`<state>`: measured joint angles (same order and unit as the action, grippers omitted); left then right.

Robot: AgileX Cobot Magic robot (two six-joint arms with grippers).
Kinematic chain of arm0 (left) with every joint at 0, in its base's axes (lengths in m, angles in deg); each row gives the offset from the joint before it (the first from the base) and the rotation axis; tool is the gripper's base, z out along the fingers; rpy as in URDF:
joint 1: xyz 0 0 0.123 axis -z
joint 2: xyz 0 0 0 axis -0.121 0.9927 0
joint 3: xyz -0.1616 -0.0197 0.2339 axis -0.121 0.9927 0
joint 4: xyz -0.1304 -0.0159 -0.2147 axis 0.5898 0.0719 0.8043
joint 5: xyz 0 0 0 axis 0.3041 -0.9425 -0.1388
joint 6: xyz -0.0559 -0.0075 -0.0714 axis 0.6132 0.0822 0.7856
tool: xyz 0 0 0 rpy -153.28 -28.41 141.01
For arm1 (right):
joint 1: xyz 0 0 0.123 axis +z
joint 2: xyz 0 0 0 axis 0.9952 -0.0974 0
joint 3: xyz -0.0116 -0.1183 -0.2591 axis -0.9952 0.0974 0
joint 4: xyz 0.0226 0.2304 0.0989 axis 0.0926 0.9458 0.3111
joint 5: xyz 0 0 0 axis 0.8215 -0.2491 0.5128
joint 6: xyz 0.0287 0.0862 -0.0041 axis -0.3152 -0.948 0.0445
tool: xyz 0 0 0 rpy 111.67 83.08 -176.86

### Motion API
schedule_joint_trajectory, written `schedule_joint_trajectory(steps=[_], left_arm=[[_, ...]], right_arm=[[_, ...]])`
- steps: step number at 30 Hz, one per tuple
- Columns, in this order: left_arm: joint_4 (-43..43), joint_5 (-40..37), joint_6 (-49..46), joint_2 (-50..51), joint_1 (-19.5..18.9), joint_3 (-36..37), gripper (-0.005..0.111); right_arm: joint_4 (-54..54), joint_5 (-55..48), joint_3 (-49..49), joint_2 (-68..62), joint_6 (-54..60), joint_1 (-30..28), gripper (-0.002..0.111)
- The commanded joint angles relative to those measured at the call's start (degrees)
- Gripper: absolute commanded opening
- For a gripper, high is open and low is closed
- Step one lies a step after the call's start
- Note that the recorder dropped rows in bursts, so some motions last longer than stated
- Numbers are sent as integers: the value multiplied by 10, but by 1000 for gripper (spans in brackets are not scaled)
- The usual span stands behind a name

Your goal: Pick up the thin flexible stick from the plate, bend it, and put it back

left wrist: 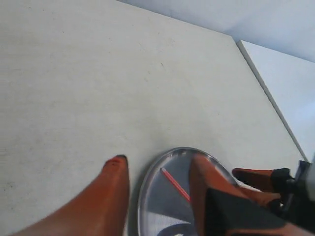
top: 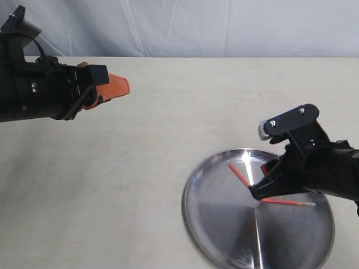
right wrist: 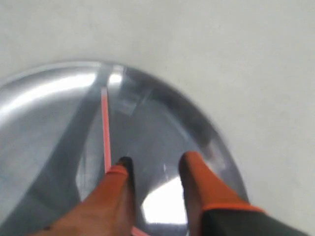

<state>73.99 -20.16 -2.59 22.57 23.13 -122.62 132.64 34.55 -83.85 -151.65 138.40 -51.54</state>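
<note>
- thin flexible stick point(top: 238, 174): a very thin red-orange plastic rod w/ a pale clear tip. It lies on the plate, kinked into a V. The kink itself is hidden under your right gripper point(top: 258, 193) in the ext. view.
- The right gripper's orange fingers are part-open w/ a moderate gap and nothing between them. In the right wrist view one arm of the V runs up to the tip of one finger. Touching or just beside it, can't tell. Either way it's not clamped.
- The other arm of the V comes out from beneath the gripper toward the right side, pale tip at its end.
- plate point(top: 221, 230): large, round, shiny silver metal w/ a shallow raised rim. Both arms of the stick sit inside the rim.
- Handling, as a judgement: it's near weightless and springy, so it will likely skate on the polished metal if nudged. It lies flat, so it's hard to get under.
- If you re-grip, take one straight arm near the kink, fingers square across it and closed gently.
- Stage, judging by the layout: bend done, stick back on the plate. Prob. what's left is lifting straight up w/o dragging it.
- table top point(top: 168, 140): flat, off-white, carries the plate.
- left gripper point(top: 120, 87): orange fingers part-open, empty, well apart from the plate at far left.
</note>
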Motion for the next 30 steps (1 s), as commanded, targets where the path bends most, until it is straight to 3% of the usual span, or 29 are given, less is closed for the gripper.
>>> schedule_joint_trajectory(steps=[1, 4, 6, 9, 12, 19, 30], left_arm=[[-23, 64, -37, -3, -2, 3, 0], [-96, 164, -96, -52, -2, 3, 0], [-149, 186, -109, -108, -2, 3, 0], [-175, 188, -109, -165, -2, 3, 0], [-180, 167, -107, -214, -2, 4, 0], [-223, 176, -107, -232, -2, 4, 0], [-245, 176, -107, -233, -2, 4, 0]], right_arm=[[0, 32, -44, 93, -13, -2, 0], [0, 23, -69, 188, -18, -2, -1], [0, -10, -68, 228, -20, -2, -1], [0, 5, -65, 263, -20, -2, -1], [0, 119, -64, 300, -20, -2, -1], [0, 255, -64, 335, -20, -2, -1], [0, 284, -64, 336, -13, -2, -1]])
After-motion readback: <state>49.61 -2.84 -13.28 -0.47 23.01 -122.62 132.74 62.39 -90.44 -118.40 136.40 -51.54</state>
